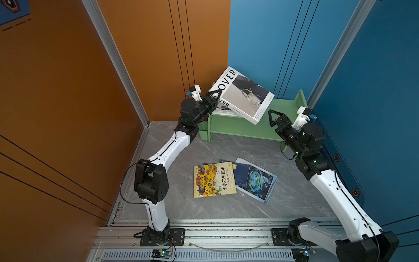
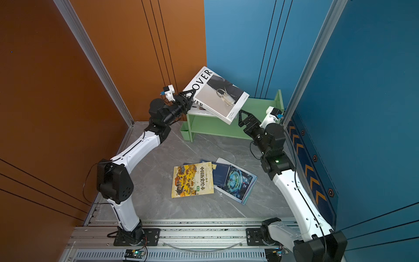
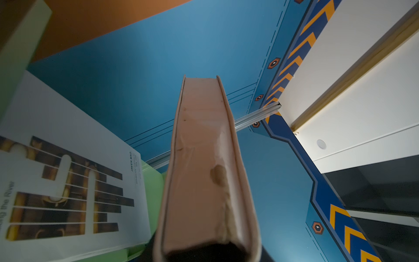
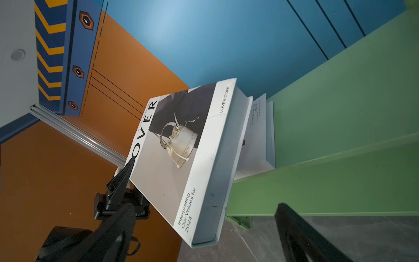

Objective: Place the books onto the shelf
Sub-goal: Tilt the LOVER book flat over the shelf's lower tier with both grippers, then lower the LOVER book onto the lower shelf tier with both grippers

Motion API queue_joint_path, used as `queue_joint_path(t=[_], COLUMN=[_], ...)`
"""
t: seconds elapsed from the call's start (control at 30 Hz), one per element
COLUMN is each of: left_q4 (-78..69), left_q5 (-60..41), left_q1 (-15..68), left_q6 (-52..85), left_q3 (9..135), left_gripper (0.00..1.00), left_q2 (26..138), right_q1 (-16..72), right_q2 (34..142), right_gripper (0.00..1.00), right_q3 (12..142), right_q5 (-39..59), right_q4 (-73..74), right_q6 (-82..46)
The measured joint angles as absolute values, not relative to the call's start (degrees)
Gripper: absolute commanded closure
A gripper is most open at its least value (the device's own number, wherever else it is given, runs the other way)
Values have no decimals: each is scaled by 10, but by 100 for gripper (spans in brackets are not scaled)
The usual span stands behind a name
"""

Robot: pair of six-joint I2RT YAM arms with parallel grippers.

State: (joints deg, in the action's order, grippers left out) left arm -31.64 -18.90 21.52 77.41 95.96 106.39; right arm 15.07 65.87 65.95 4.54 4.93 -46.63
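Left tool [image 1: 215, 98]: clamped on the title-end corner of the LOVER book [image 1: 246, 96]. One finger lies on the cover. In the left wrist view the page edge runs out from between the jaws.
LOVER book: in the air, tilted, over the left end of the shelf [image 1: 284, 106]. Its long axis runs away from the left tool, rightward along the shelf, and its near corner overhangs the top tier's front.
White book [image 1: 223, 111]: flat on the top tier under the held one; contact cannot be told.
Shelf: the rest of the top tier is bare.
Surface [image 1: 226, 147]: yellow book [image 1: 213, 180], navy book [image 1: 241, 174] and teal book [image 1: 258, 181] overlap, well apart from both tools.
Right tool [image 1: 277, 116]: jaws wide and empty, just beside the book's free low corner, not touching.
Judgement: the left arm carries the placement, and the right tool is nearer the free end to steady it.
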Motion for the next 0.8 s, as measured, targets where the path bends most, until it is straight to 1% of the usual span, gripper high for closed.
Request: queue_joint_path(t=[0.13,0.43,0.8], left_q4=[-310,-284,-280], left_q5=[-127,-2,77], left_q1=[231,273,289], left_q6=[774,769,768], left_q3=[959,963,988], left_gripper=[64,65,65], left_q2=[1080,1110,1124], right_q1=[170,170,149], right_q2=[708,817,882], right_gripper=[3,7,6], right_q3=[695,772,818], right_q5=[12,-7,-3], right_q4=[52,60,73], right_q6=[-418,-372,-373])
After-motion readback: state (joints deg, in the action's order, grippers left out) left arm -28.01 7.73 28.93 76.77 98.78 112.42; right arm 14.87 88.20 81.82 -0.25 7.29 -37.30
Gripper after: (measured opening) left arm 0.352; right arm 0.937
